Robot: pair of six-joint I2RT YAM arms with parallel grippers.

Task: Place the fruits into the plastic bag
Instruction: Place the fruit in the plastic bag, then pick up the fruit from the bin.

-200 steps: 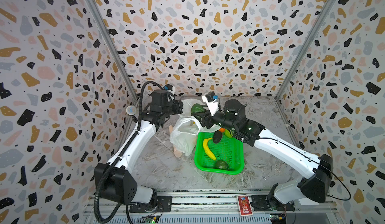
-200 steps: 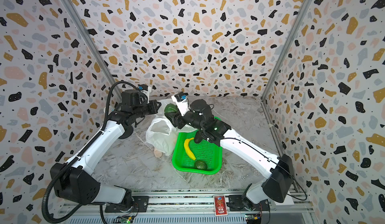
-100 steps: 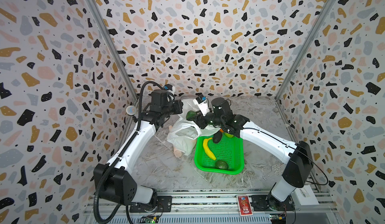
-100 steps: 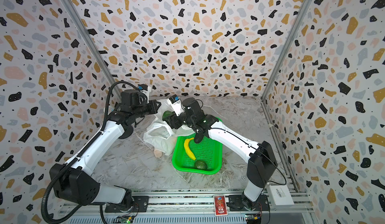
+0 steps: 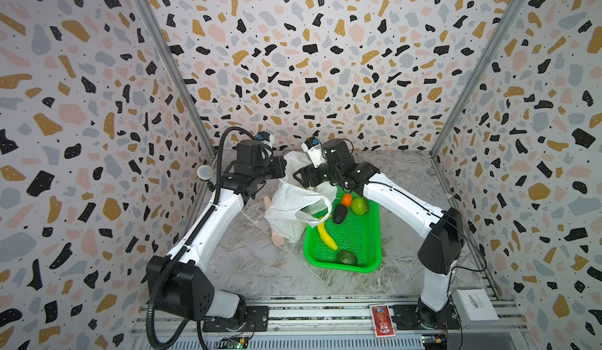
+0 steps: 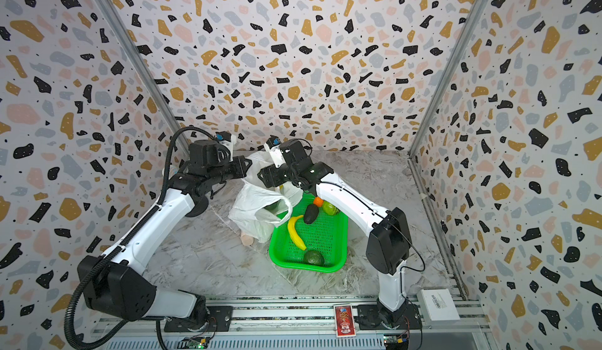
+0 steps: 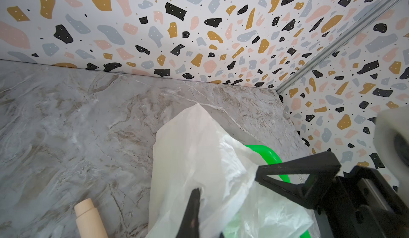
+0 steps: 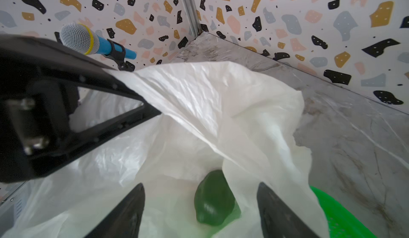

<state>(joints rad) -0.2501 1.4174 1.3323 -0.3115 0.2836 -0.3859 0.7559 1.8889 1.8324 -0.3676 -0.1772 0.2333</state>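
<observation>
The white plastic bag [image 5: 293, 208] [image 6: 257, 208] stands open left of the green basket [image 5: 342, 268]. My left gripper [image 5: 286, 169] [image 7: 195, 194] is shut on the bag's upper edge and holds it up. Over the bag's mouth hangs my right gripper [image 5: 298, 177] [image 8: 200, 188], open and holding nothing. A glossy green fruit [image 8: 213, 198] lies inside the bag below its fingers. In the basket lie an orange [image 5: 347, 199], a light green round fruit [image 5: 359, 205], a dark avocado [image 5: 339, 213], a banana [image 5: 326, 234] and another avocado [image 5: 346, 257].
A beige wooden stick [image 5: 278, 239] [image 7: 88, 217] lies on the marble floor under the bag. A blue microphone [image 8: 88, 40] is clamped at the left wall. Patterned walls close in three sides. A rail runs along the front.
My right gripper swung left from the basket to over the bag with a green fruit, then opened; the fruit now lies in the bag. The left arm stayed put.
</observation>
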